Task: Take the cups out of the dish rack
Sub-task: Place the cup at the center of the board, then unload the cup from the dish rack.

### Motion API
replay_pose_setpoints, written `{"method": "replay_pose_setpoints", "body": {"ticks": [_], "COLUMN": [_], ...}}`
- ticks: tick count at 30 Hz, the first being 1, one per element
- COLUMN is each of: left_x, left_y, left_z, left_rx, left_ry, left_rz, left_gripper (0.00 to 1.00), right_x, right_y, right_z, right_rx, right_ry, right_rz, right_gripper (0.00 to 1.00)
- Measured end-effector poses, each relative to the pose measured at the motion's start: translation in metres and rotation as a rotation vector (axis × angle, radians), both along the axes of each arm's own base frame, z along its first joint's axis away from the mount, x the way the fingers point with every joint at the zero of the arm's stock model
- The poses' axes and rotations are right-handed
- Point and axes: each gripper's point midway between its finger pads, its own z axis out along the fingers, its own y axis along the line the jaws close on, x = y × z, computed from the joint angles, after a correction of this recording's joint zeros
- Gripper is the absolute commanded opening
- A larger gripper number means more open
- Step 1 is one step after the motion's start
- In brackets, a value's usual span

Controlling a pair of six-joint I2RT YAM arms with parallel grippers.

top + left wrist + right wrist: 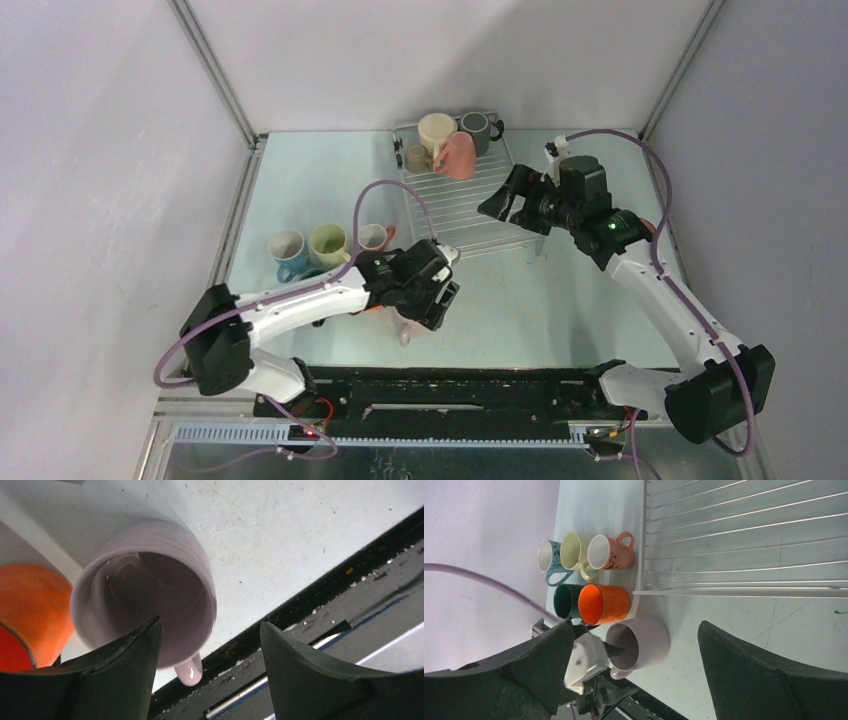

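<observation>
You see the whole table from above; your left wrist camera sits close over the mauve mug, which your right wrist camera views from farther.

Pale grey walls enclose a pale green tabletop, with metal frame struts rising at the back corners under soft light

**Jaws parted on both sides**

The left arm stretches rightward along the near side with its wrist bent down, and the left gripper has its jaws apart. The right arm reaches forward and left. The right gripper is tilted downward, its jaws spread wide.
</observation>
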Motion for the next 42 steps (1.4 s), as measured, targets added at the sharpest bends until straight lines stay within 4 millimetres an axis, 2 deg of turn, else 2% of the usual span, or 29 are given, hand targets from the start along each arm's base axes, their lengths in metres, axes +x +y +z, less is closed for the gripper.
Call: {"method": "replay_pose_setpoints", "body": {"ticks": [5, 6, 7, 12, 16, 21, 23, 26, 29, 34, 42], "left_x": [-0.003, -0.003, -0.003, 0.008, 0.033, 0.075, 0.094, 0.115, 0.124, 0.128, 0.127], "left_y": [0.005, 0.005, 0.006, 0.007, 0.025, 0.056, 0.066, 0.079, 0.086, 0.094, 0.096], "left_z": [0.028, 0.035, 0.043, 0.088, 0.119, 0.139, 0.147, 0.152, 0.148, 0.139, 0.136], "left_rx": [-0.062, -0.078, -0.095, -0.214, -0.297, -0.351, -0.38, -0.415, -0.423, -0.423, -0.475], "left_ry": [-0.041, -0.051, -0.062, -0.127, -0.192, -0.276, -0.313, -0.366, -0.388, -0.393, -0.408], "left_rz": [-0.002, -0.001, 0.001, 0.021, 0.093, 0.222, 0.275, 0.333, 0.355, 0.362, 0.349], "left_gripper": [0.91, 0.98, 1.0, 1.0, 1.0, 1.0, 1.0, 1.0, 1.0, 1.0, 1.0], "right_x": [0.002, 0.002, 0.002, 0.007, 0.016, 0.039, 0.055, 0.081, 0.108, 0.156, 0.215], "right_y": [0.001, 0.001, 0.001, 0.003, 0.005, 0.012, 0.017, 0.023, 0.026, 0.028, 0.037], "right_z": [-0.003, -0.003, -0.004, -0.01, -0.018, -0.015, -0.012, -0.01, -0.011, -0.018, -0.043], "right_rx": [-0.003, -0.003, -0.003, -0.013, -0.042, -0.1, -0.134, -0.201, -0.27, -0.377, -0.461], "right_ry": [0.007, 0.008, 0.009, 0.022, 0.039, 0.029, 0.011, -0.02, -0.046, -0.094, -0.133], "right_rz": [0.0, 0.0, 0.0, -0.003, -0.019, -0.041, -0.053, -0.074, -0.099, -0.14, -0.167], "right_gripper": [1.0, 1.0, 1.0, 1.0, 1.0, 1.0, 1.0, 1.0, 1.0, 1.0, 1.0]}}
